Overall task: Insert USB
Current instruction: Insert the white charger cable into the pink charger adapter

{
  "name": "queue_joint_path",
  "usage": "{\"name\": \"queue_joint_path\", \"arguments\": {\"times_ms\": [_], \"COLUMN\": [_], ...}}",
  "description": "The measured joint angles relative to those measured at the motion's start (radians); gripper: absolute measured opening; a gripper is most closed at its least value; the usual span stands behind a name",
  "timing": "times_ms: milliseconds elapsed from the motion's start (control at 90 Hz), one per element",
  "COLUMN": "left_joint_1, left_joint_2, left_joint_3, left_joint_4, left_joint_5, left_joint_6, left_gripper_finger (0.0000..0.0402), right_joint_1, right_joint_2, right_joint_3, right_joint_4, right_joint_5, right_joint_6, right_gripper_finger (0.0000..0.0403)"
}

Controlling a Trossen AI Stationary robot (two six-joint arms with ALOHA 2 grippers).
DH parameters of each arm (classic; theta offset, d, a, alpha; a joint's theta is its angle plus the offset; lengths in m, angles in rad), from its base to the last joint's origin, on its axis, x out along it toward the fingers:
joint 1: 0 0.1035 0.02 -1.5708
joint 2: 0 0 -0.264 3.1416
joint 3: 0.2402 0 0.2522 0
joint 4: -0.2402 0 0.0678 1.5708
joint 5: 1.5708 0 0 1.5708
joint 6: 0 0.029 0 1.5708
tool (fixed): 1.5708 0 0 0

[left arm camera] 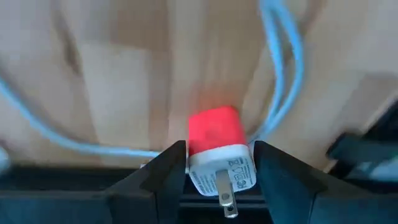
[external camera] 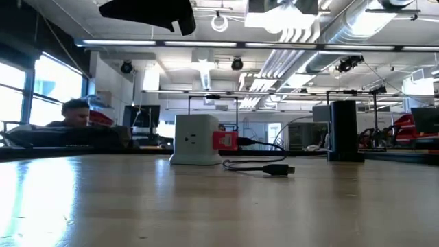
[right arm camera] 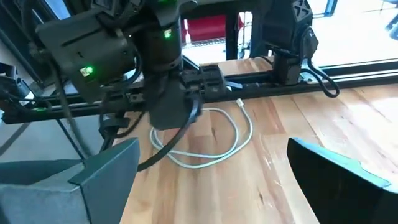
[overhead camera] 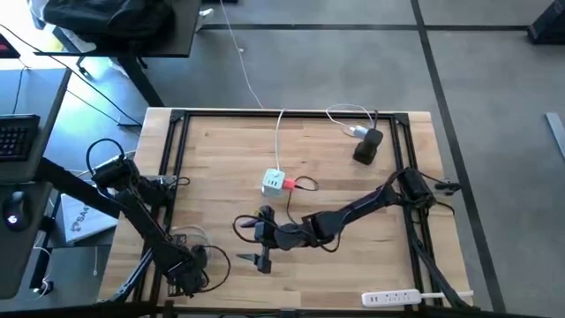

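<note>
The right gripper (overhead camera: 263, 240) hangs spread wide and empty, just short of the white charger cube (overhead camera: 273, 181). The USB (external camera: 225, 140) sits pressed against the cube's side, apparently already inserted, with its black cable (external camera: 264, 167) trailing loose. At the table's near corner, the left gripper (left arm camera: 217, 168) clasps a red-and-white adapter (left arm camera: 214, 134).

Pale wooden table (overhead camera: 221, 159), smooth, with visible grain and a soft sheen. Glossy white plastic charger cube (external camera: 194, 139) carrying a bright red-pink plastic USB (external camera: 225, 140) (thin black rubbery cable). Matt black table frame (overhead camera: 291, 113), apparently metal.
</note>
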Motion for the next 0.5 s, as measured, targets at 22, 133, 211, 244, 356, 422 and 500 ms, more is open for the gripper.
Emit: {"name": "queue_joint_path", "arguments": {"times_ms": [22, 133, 211, 244, 356, 422, 500], "left_joint_1": [0.001, 0.001, 0.001, 0.001, 0.007, 0.015, 0.029], "left_joint_2": [0.0, 0.0, 0.0, 0.0, 0.0, 0.0, 0.0], "left_joint_3": [0.0, 0.0, 0.0, 0.0, 0.0, 0.0, 0.0], "left_joint_4": [0.0, -0.006, -0.005, -0.006, -0.004, -0.006, -0.008], "left_joint_5": [-0.015, -0.076, -0.099, -0.098, -0.088, -0.075, -0.037], "left_joint_6": [-0.001, 0.07, 0.107, 0.114, 0.102, 0.086, 0.056], "left_gripper_finger": [0.0166, 0.0166, 0.0166, 0.0166, 0.0166, 0.0166, 0.0166], "right_joint_1": [0.0, 0.0, 0.0, 0.0, 0.0, 0.0, 0.0], "right_joint_2": [0.0, 0.0, 0.0, 0.0, 0.0, 0.0, 0.0], "right_joint_3": [0.0, 0.0, 0.0, 0.0, 0.0, 0.0, 0.0], "right_joint_4": [0.0, 0.0, 0.0, 0.0, 0.0, 0.0, -0.001], "right_joint_5": [0.0, 0.0, 0.0, 0.0, 0.0, 0.0, 0.0], "right_joint_6": [0.0, 0.003, 0.011, 0.011, 0.011, 0.012, 0.021], "right_gripper_finger": [0.0373, 0.0373, 0.0373, 0.0373, 0.0373, 0.0373, 0.0373]}}
